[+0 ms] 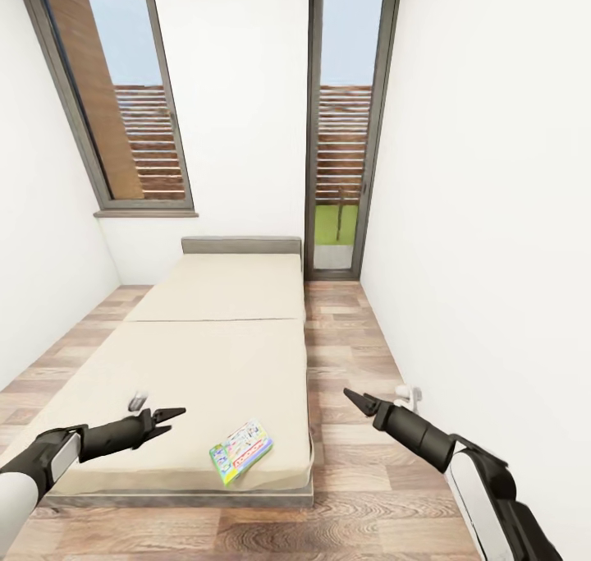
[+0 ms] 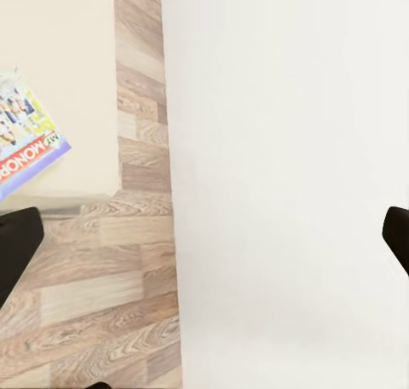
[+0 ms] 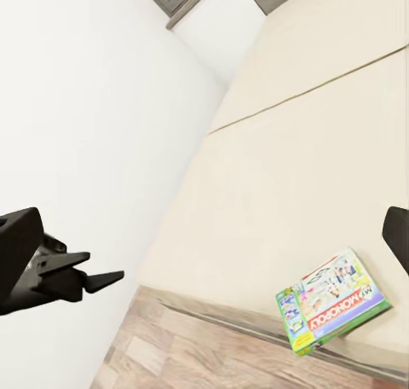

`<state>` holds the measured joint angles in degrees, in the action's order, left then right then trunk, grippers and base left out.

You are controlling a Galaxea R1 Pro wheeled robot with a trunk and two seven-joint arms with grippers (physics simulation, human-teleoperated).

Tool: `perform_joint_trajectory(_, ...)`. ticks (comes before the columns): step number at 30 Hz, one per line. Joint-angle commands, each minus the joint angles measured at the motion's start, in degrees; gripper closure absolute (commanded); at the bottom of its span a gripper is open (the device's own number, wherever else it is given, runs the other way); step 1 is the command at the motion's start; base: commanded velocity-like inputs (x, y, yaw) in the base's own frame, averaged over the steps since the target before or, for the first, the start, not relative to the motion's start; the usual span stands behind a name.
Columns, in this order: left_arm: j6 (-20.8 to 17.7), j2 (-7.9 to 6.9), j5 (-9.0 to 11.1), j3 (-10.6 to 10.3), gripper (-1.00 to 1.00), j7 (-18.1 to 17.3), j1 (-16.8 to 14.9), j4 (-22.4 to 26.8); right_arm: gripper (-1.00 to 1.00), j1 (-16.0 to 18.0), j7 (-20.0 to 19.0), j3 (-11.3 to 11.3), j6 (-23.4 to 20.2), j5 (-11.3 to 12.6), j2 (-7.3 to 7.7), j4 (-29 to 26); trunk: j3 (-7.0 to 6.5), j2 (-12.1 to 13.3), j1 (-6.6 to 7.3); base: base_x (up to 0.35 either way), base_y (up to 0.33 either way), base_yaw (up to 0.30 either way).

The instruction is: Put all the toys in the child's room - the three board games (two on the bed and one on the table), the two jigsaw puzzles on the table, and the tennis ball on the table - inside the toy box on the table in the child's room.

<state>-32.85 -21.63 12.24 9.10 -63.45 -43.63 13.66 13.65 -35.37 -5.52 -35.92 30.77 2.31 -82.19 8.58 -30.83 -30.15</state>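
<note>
From the head view, a Monopoly board game [image 1: 240, 452] lies flat near the foot corner of the bed [image 1: 222, 331], green-edged with colourful art. The left gripper [image 1: 172, 417] hovers over the mattress, fingers parted, empty; the right gripper [image 1: 353, 397] hangs over the wood floor [image 1: 361, 495], and it is parted too.

The left wrist view shows the box's red lettering beside the mattress edge.

The right wrist view shows its green rim and white face.
</note>
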Motion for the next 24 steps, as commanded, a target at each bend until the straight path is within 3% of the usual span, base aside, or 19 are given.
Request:
perform_joint_trajectory(1,-0.48,0.22,0.33,-0.07,-1.00,0.32,-0.05,-0.02,-1.00,0.05,-0.04,-0.22,-0.43,0.36,0.01,-0.05,0.29,-0.52,-0.25,0.000,0.000,0.000)
perform_joint_trajectory(3,-0.47,0.94,0.38,0.23,-1.00,1.51,-0.05,-0.07,-1.00,0.06,0.04,-0.93,-0.51,0.42,-0.05,-0.17,0.65,-1.32,-0.69,0.000,0.000,0.000)
perform_joint_trajectory(12,-0.53,1.58,0.50,0.92,-1.00,2.47,-0.05,-0.96,-1.00,0.06,-0.07,-1.76,-0.84,0.65,-0.03,0.06,2.27,-4.93,-2.66,0.000,0.000,0.000)
perform_joint_trajectory(17,-0.61,2.15,0.65,1.09,-1.00,2.46,-0.05,-2.30,-1.00,0.06,-0.16,-2.36,-1.42,2.61,-0.11,0.24,3.16,-6.94,-3.76,0.000,0.000,0.000)
perform_joint_trajectory(24,-0.88,2.77,0.60,4.23,-1.00,2.23,-0.05,-2.97,-1.00,0.06,0.26,-2.49,-1.51,4.11,-0.12,0.27,4.42,-9.74,-5.30,0.000,0.000,0.000)
